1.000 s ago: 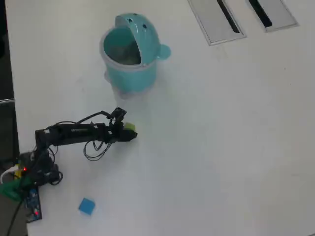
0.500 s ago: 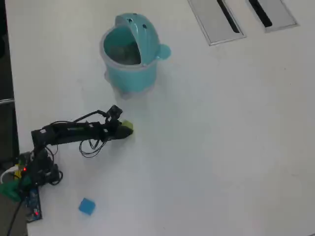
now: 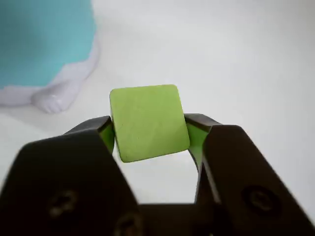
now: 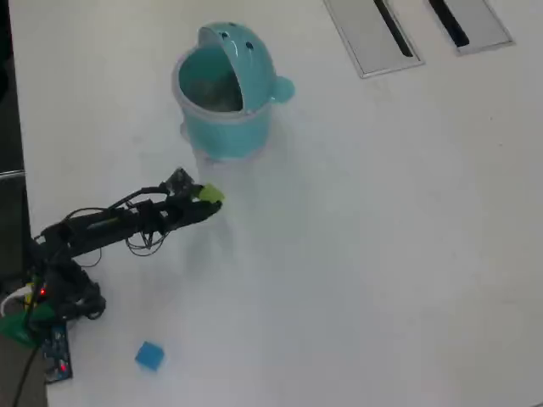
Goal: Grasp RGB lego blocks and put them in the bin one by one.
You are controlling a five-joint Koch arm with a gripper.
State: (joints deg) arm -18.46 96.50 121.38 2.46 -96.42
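Black claw [image 3: 150, 140] of yours is clamped on the yellow-green lego block [image 3: 148, 122], pinched on both sides, lifted off the white tabletop [image 4: 382, 237]. Teal bin [image 4: 222, 93] sits close ahead, lid open. Blue lego block [image 4: 149, 355] lies near your arm's base, well apart.

Yellow-green block [image 3: 148, 122] sits tilted, pinched between the fingers [image 3: 197, 135], just short of the open-lidded teal bin [image 4: 222, 127]; blue block [image 4: 149, 355] lies well apart.
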